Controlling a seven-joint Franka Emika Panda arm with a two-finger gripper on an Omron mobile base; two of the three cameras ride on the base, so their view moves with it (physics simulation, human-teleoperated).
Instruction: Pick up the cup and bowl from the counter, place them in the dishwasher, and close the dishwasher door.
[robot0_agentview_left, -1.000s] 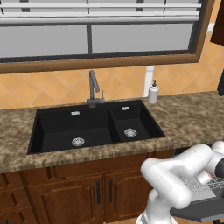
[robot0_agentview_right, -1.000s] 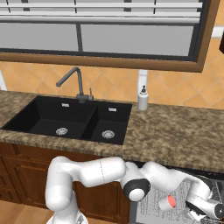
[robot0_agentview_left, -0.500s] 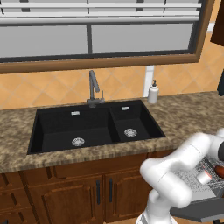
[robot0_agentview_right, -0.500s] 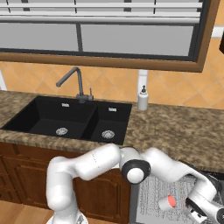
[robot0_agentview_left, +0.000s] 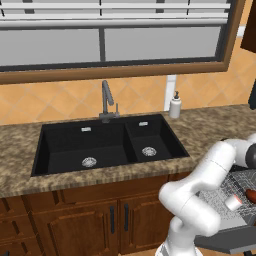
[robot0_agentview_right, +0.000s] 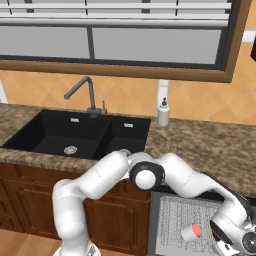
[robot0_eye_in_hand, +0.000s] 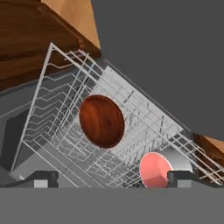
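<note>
rack (robot0_eye_in_hand: 131, 105): open from above | obstacles: bowl (robot0_eye_in_hand: 101, 121) mid-rack, cup (robot0_eye_in_hand: 162, 168) lying just beside it | counter (robot0_agentview_right: 210, 145) edge overhangs rack's rear

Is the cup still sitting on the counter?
No, the cup lies on its side in the dishwasher's wire rack, below the counter.
</note>
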